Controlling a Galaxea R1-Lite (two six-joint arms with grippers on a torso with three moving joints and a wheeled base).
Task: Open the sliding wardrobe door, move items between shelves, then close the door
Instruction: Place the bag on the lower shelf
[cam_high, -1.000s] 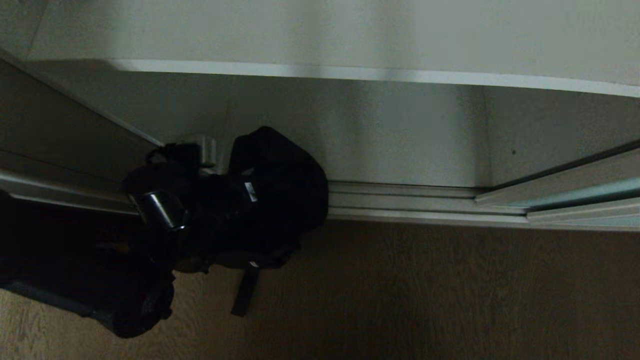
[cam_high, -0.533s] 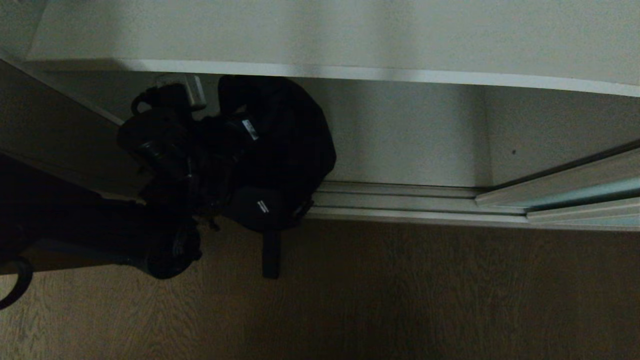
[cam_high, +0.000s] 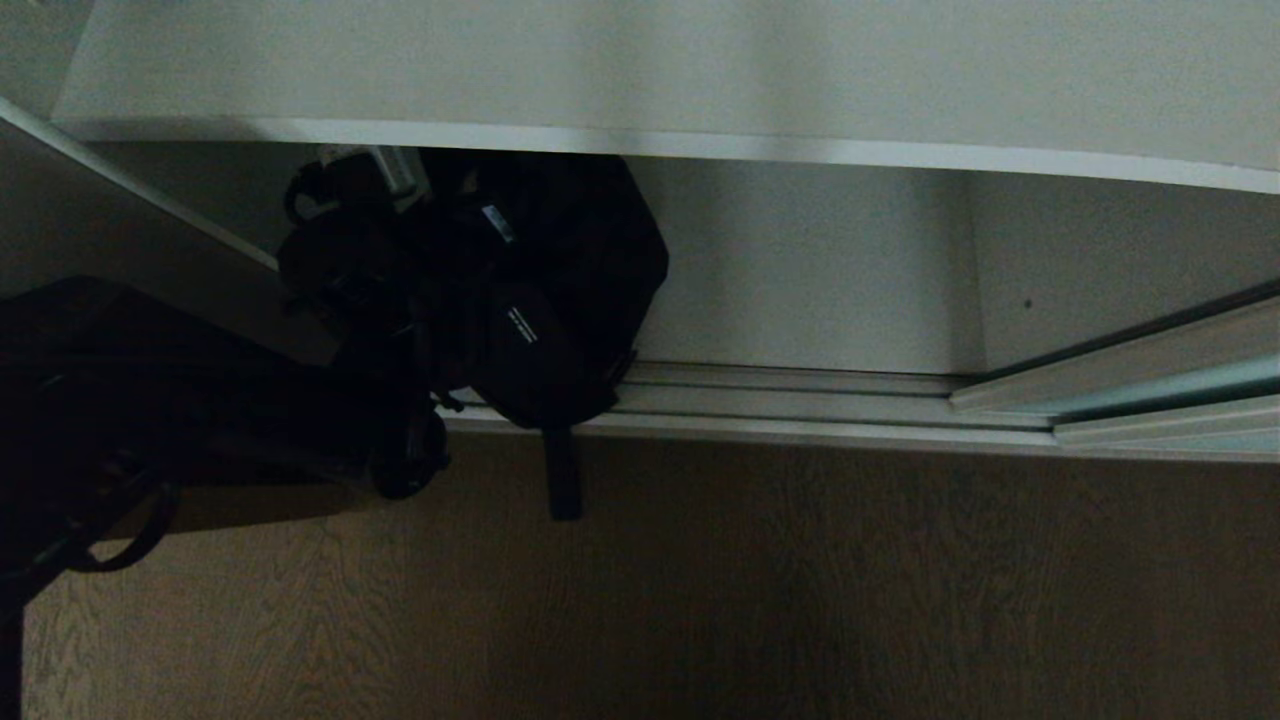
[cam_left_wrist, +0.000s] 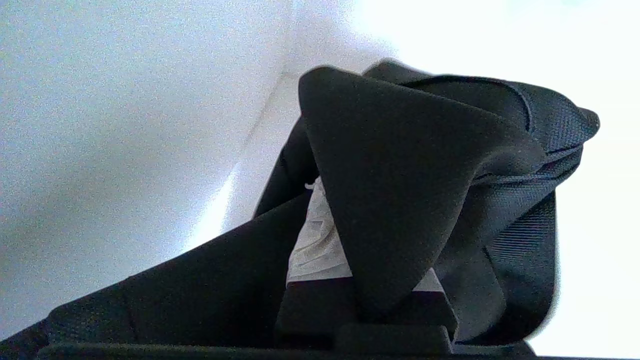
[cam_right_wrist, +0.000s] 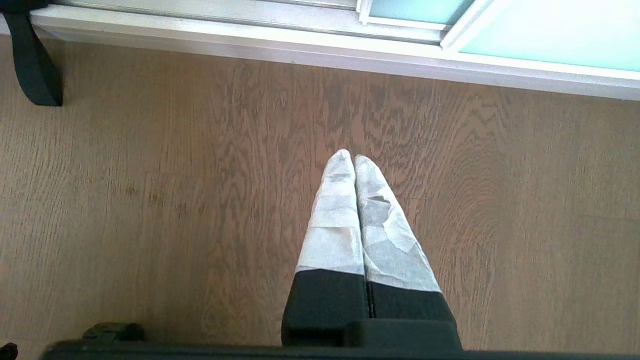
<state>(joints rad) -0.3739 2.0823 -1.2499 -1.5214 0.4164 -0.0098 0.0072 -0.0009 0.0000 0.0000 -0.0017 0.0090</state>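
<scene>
Upper grey shelf (cam_high: 640, 70) bare; wood floor (cam_high: 800, 580) below; silver floor track (cam_high: 800, 405) between.

Left gripper (cam_high: 400, 215), fingers clamped on black strappy bundle (cam_high: 545, 290): raised from floor-track level to just under the front edge of the upper shelf (cam_high: 700, 145). Bundle: carried up with it; top now against the shelf's underside, base hanging over the floor track (cam_high: 800, 400). Dangling strap (cam_high: 562, 475): shifted right, hanging straighter. Left arm (cam_high: 180, 400): more of it in head view.
</scene>
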